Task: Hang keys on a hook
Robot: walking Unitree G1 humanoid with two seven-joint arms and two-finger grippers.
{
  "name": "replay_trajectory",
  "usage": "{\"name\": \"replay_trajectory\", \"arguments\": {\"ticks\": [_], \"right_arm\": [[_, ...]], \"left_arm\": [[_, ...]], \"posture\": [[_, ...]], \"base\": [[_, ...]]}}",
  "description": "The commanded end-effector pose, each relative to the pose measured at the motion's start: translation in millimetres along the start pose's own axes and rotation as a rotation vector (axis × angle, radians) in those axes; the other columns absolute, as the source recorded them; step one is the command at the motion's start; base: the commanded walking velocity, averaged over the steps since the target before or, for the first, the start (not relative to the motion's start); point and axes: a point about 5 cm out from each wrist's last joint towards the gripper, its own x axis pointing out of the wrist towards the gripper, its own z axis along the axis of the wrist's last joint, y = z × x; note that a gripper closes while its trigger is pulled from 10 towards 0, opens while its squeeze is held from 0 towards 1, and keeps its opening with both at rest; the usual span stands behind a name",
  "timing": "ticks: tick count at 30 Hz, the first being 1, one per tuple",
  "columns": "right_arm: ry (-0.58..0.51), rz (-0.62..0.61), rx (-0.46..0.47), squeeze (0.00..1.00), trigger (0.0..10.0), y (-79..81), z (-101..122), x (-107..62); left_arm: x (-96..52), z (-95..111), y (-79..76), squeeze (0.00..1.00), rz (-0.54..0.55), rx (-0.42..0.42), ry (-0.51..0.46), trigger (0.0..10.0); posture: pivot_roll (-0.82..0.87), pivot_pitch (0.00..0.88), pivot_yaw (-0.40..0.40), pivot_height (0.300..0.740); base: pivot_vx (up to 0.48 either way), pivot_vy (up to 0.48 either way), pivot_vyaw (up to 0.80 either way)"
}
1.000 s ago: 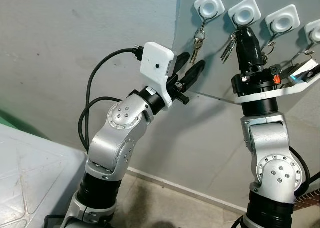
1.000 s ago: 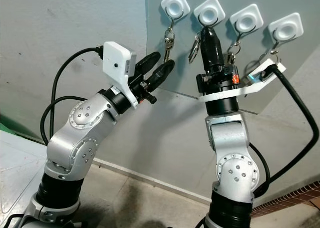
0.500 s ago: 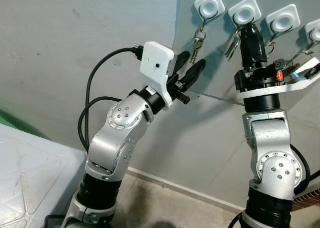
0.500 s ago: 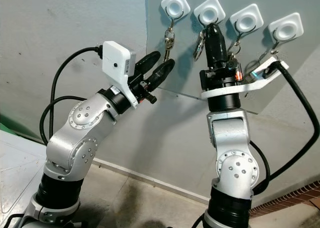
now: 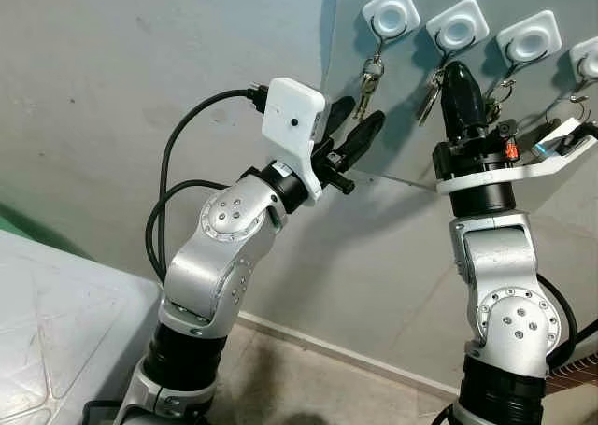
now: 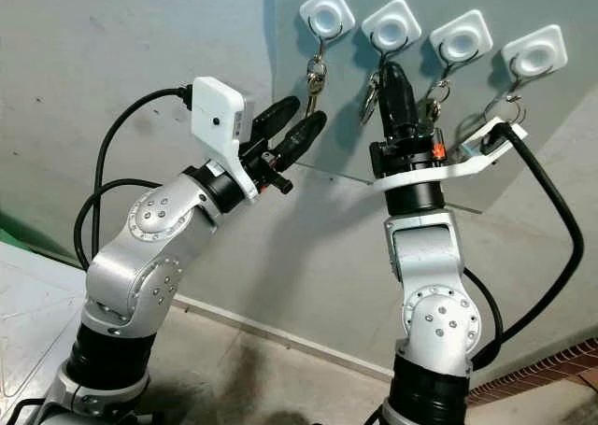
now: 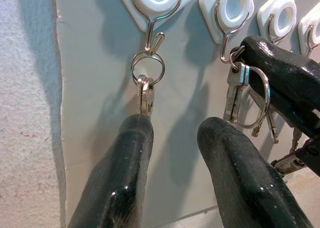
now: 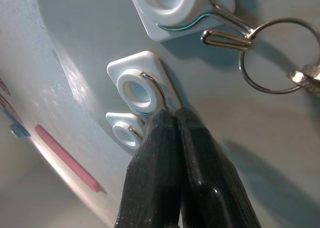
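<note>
Grey wall panel (image 5: pixel 392 126) carrying a row of 4 white square plastic hook mounts with thin wire hooks. Second wire hook from the left (image 7: pixel 227 30) now bearing the silver bunch of keys on a split ring (image 7: pixel 245 95), ring threaded over the hook's lower curl in the left wrist view. Right gripper (image 5: pixel 457 77) raised just under that hook, jaws pressed together with fingertips at the ring; whether metal is pinched between them cannot be told from the right wrist view. Left gripper (image 6: pixel 297 124) held near the panel's left edge, jaws apart and empty, pointing toward the silver keys on a ring (image 7: pixel 146 85) hanging from the first hook (image 7: pixel 152 22).

Judged progress: nearly done, keys apparently seated on the hook. Left to do: letting go, if anything is gripped, and drawing the right arm away without dragging the ring back off.

Against 0.5 s ago: right gripper slightly lower, tip now below the mount instead of overlapping it, bunch hanging beside the fingers. Left arm unchanged.
</note>
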Motion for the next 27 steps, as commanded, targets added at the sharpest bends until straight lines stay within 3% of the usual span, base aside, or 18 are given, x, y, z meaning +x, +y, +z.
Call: {"name": "replay_trajectory", "arguments": {"ticks": [1,5,7,21,24,26,27], "right_arm": [[0.026,-0.079,0.007,0.0,10.0,-12.0,-4,-7.0],[0.011,-0.069,-0.013,0.0,10.0,-12.5,-3,-6.9],[0.004,-0.065,0.014,1.0,10.0,-12.0,-3,-6.9],[-0.031,-0.03,0.023,1.0,10.0,-7.5,1,-9.0],[0.01,-0.028,-0.018,1.0,10.0,-8.4,-4,-13.2],[0.098,-0.016,-0.119,1.0,10.0,-10.7,-11,-20.8],[0.221,0.002,-0.266,0.0,10.0,-15.5,-21,-33.1]], "left_arm": [[-1.3,4,-2.7,0.0,-0.009,0.0,-0.013,10.0],[-1.3,4,-2.9,0.0,-0.008,0.001,-0.013,10.0],[-1.0,4,-3.1,0.0,-0.007,0.0,-0.014,10.0],[-1.9,4,-2.9,0.0,-0.001,-0.002,-0.011,10.0],[-3.2,3,-1.7,0.0,0.005,0.0,-0.005,10.0],[-4.9,0,0.2,0.0,0.016,0.003,0.003,10.0],[-7.3,-3,3.1,0.0,0.037,0.014,0.008,10.0]], "posture": [[0.12,0.134,-0.04,0.74],[0.12,0.134,-0.041,0.74],[0.12,0.135,-0.042,0.74],[0.13,0.137,-0.044,0.74],[0.13,0.136,-0.044,0.74],[0.13,0.136,-0.044,0.74],[0.13,0.135,-0.044,0.74]], "base": [[0.0,0.0,0.0],[0.0,0.0,0.0],[0.0,0.0,0.0],[0.0,0.0,0.0],[0.0,0.0,0.0],[0.0,0.0,0.0],[0.0,0.0,0.0]]}}
